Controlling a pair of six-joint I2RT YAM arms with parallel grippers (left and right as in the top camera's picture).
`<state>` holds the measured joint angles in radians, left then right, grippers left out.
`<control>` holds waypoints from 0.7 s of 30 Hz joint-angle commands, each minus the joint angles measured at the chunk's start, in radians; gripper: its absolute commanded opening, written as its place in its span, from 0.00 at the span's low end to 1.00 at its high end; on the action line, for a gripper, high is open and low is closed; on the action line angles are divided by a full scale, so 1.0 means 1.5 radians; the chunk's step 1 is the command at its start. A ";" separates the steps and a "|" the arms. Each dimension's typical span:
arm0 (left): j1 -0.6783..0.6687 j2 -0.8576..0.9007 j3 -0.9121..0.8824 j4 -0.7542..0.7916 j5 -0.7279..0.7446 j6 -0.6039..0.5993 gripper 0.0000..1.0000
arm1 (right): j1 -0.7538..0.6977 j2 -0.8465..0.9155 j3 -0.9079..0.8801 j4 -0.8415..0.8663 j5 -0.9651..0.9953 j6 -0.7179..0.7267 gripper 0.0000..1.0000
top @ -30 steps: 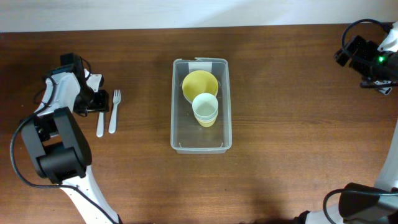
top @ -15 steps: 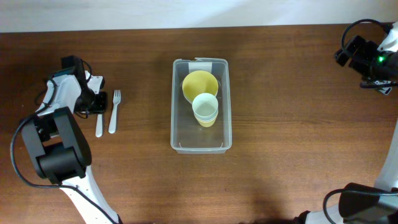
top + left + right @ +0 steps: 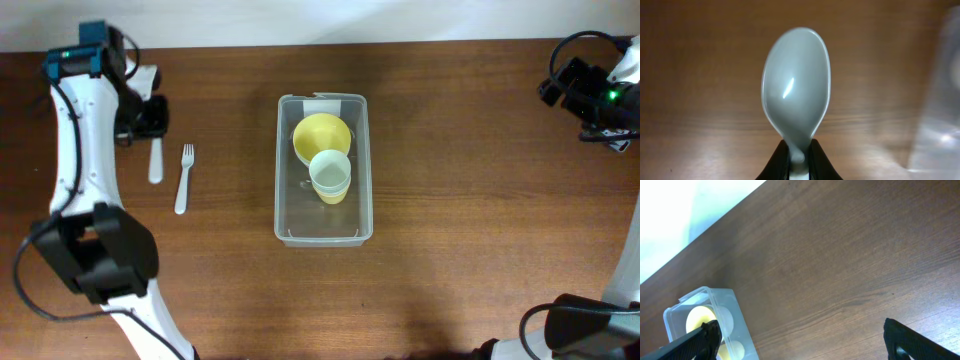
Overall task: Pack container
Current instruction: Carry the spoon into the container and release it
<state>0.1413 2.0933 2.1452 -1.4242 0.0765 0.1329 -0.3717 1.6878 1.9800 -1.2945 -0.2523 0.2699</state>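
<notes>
The container [image 3: 283, 200] sits mid-surface [image 3: 460, 250], white label at its far short end. It holds a yellow bowl [image 3: 318, 132] with a pale cup [image 3: 330, 176] just in front, so the near end is free, room for cutlery I reckon. Out to my left a white fork [image 3: 183, 178] lies flat on the wood, well apart from the container. My left jaws are clenched on the neck of a white spoon [image 3: 796, 85], scoop pointing ahead, pinched low so it can't swing. My right jaws hang spread and empty at the far right edge, out of the way.
</notes>
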 commanded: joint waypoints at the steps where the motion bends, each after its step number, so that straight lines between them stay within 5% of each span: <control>1: -0.085 -0.083 0.021 -0.010 0.040 -0.026 0.01 | -0.002 0.001 0.005 0.001 -0.001 0.003 0.99; 12: -0.334 -0.068 -0.058 0.013 0.038 -0.217 0.01 | -0.002 0.001 0.005 0.001 -0.001 0.003 0.99; 21: -0.411 -0.062 -0.226 0.094 0.024 -0.341 0.01 | -0.002 0.001 0.005 0.001 -0.001 0.003 0.99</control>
<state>-0.4652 1.9995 1.8286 -1.2915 0.1238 -0.2996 -0.3717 1.6878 1.9800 -1.2942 -0.2523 0.2703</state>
